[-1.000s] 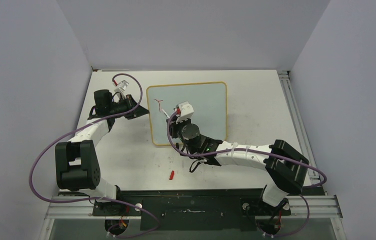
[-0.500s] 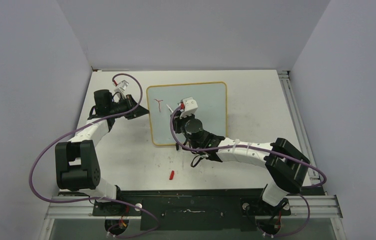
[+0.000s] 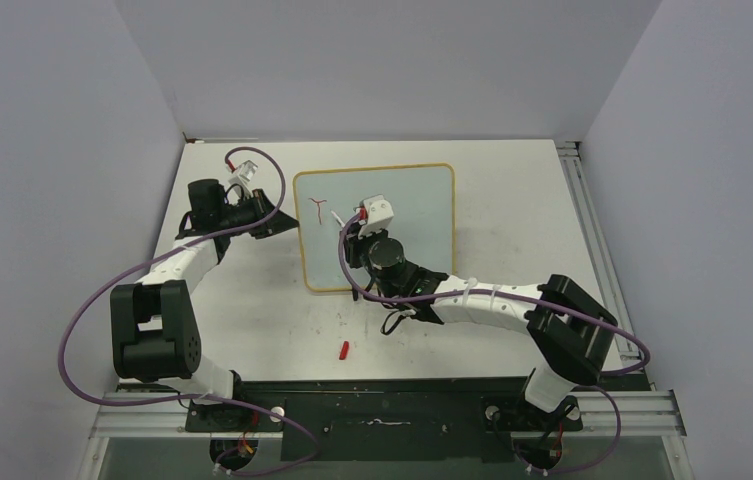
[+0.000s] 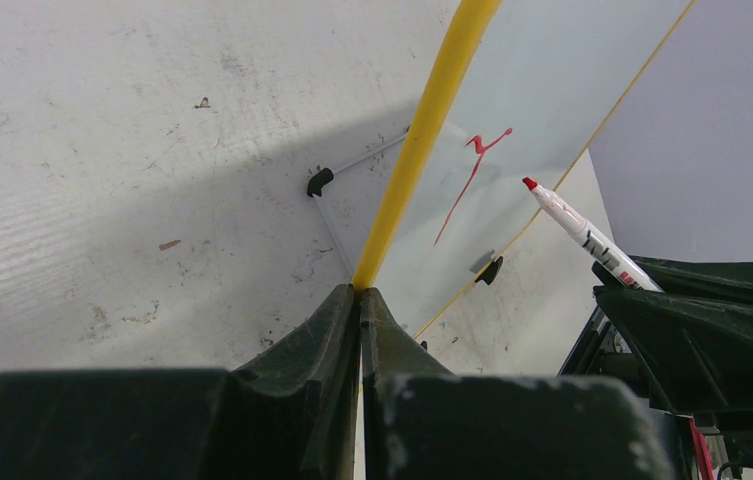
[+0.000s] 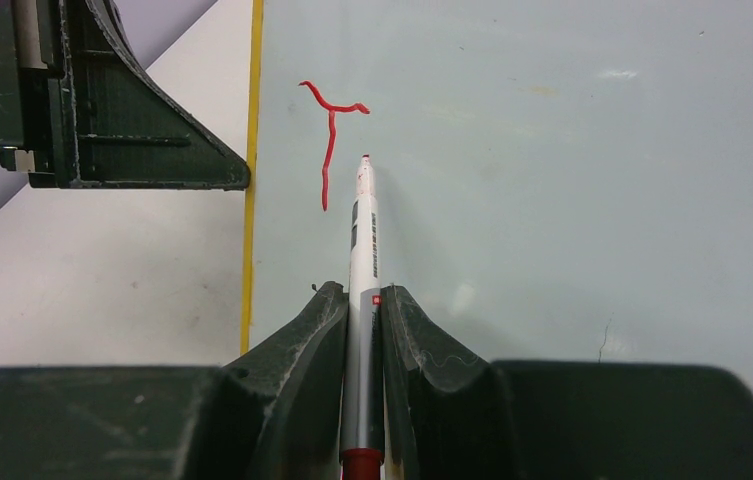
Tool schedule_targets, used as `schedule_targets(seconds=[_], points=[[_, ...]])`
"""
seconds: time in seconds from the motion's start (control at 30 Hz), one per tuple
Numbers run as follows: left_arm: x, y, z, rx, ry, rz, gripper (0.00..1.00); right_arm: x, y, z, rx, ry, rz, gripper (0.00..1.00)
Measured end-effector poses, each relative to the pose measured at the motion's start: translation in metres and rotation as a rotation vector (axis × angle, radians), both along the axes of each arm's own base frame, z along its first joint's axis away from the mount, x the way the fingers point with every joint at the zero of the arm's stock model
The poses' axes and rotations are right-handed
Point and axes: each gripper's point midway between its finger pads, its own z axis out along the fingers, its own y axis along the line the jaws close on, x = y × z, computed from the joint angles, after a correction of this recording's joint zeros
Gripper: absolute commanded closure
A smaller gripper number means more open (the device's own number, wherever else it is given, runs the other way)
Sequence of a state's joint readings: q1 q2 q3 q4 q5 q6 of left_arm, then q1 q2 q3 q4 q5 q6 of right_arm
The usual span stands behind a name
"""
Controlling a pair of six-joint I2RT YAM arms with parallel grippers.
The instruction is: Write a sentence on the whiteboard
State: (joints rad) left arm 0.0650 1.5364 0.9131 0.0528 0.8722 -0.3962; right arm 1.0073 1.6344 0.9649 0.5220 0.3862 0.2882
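Note:
The whiteboard (image 3: 407, 215) with its yellow frame stands propped up at a tilt on the table. Only a red "T" stroke (image 3: 319, 210) of the sentence is on it, near the top left corner; it also shows in the right wrist view (image 5: 330, 140) and the left wrist view (image 4: 467, 175). My left gripper (image 3: 287, 222) is shut on the board's left yellow edge (image 4: 422, 140). My right gripper (image 3: 354, 238) is shut on a red-tipped white marker (image 5: 362, 250), whose tip (image 5: 364, 160) sits at the board just right of the "T". The marker also shows in the left wrist view (image 4: 577, 225).
A red marker cap (image 3: 344, 349) lies on the table in front of the board. Black clip feet (image 4: 319, 182) hold the board's edge. Grey walls close in the table on three sides, and a metal rail (image 3: 592, 240) runs along the right.
My right gripper moved with the marker from below the "T" up and right, then settled slightly left beside the stroke. The left gripper stayed on the board's edge.

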Motion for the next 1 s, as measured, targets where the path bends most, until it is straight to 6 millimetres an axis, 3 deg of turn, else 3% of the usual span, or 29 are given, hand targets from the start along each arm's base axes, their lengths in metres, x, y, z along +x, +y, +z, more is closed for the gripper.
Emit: schedule_targets(seconds=[0.43, 1.0], points=[[0.000, 0.000, 0.000, -0.002, 0.001, 0.001, 0.98, 0.006, 0.008, -0.011, -0.026, 0.008, 0.000, 0.95], [0.000, 0.000, 0.000, -0.002, 0.000, 0.002, 1.00, 0.009, 0.010, -0.009, -0.024, 0.002, -0.010, 0.95]])
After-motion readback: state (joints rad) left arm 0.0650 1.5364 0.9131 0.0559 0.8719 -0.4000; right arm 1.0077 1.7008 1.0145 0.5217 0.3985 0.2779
